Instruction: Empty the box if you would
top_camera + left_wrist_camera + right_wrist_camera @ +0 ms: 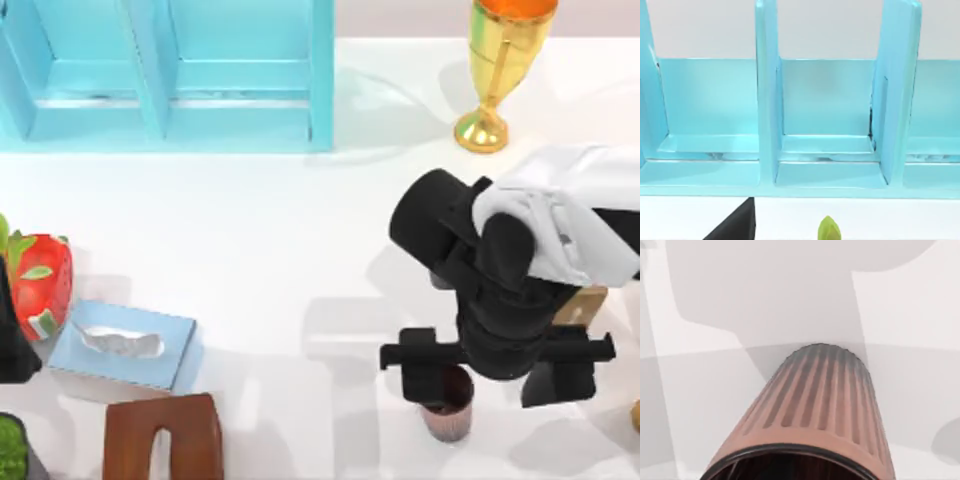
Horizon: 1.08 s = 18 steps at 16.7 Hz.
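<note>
**Right gripper over the ribbed cup**

My right gripper [447, 385] hangs over the brown ribbed cup [447, 408] near the table's [280, 250] front right; I cannot tell its finger state; my left arm [12, 340] sits parked at the left edge, beside the tissue box [122, 345].

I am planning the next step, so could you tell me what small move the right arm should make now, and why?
Probably a short lift straight up. The right gripper sits at the ribbed brown cup near the table's front edge, and the right wrist view looks straight down the cup's side at its rim. Whether the fingers have closed is unclear. The left arm stays parked at the left edge.
</note>
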Tool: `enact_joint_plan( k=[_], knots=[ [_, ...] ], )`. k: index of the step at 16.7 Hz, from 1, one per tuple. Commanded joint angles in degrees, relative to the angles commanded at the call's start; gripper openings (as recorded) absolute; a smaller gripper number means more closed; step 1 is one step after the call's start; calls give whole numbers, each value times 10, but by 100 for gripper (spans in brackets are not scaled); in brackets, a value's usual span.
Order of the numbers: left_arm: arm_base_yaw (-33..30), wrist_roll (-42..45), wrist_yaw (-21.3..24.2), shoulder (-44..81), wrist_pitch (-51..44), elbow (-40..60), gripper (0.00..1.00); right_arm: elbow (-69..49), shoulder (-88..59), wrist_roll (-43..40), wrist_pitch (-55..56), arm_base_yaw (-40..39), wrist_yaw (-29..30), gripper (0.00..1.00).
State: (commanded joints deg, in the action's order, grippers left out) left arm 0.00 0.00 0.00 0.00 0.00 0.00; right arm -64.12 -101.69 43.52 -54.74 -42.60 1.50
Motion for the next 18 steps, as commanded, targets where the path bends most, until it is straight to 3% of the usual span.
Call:
enact_joint_plan(
  k=[10, 18],
  knots=[
    [0, 0, 0, 0, 0, 0, 100, -9, 1, 1, -10, 0, 0, 100],
    [0, 0, 0, 0, 0, 0, 100, -160, 36, 0, -206, 1, 1, 100]
  ],
)
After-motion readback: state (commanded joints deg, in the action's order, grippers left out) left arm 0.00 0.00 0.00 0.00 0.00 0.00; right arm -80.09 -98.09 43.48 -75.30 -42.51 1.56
